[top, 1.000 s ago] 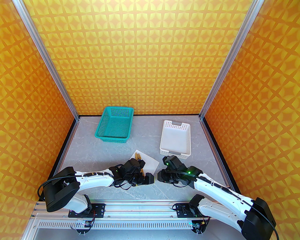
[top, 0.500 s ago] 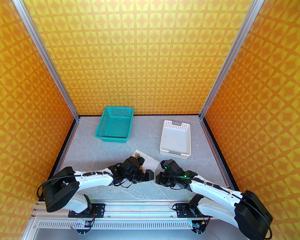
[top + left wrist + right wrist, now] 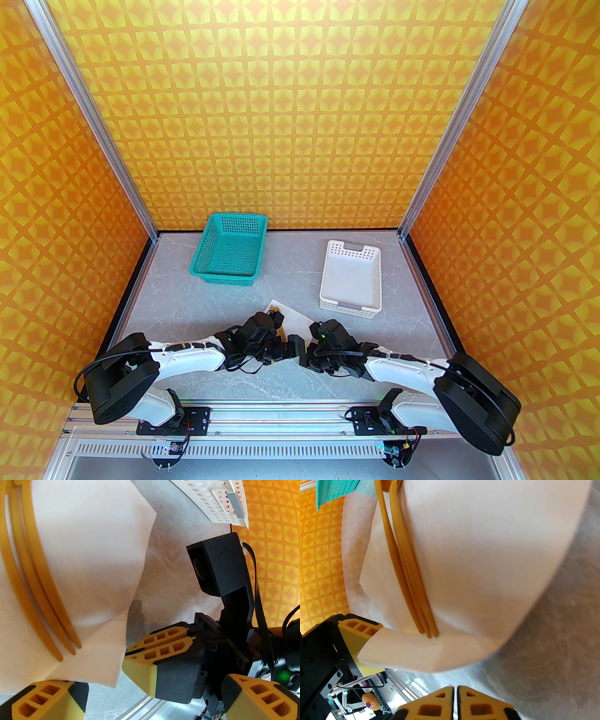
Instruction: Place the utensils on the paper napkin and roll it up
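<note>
The white paper napkin lies on the table in front of the arms, its near corner curled up. The tan utensils lie side by side on its left part, thin handles pointing toward me. My left gripper stands wide open at that near corner, one finger right behind the raised paper. My right gripper is shut just off the napkin's near edge, nothing visible between its fingers.
A teal basket stands at the back left and a white perforated basket at the back right, both behind the napkin. Orange patterned walls close in three sides. The aluminium rail with the arm bases runs along the near edge.
My right arm has swung left and brought its gripper up to the napkin's near corner, closing its fingers. My left gripper has stayed open and edged slightly farther over the napkin.
</note>
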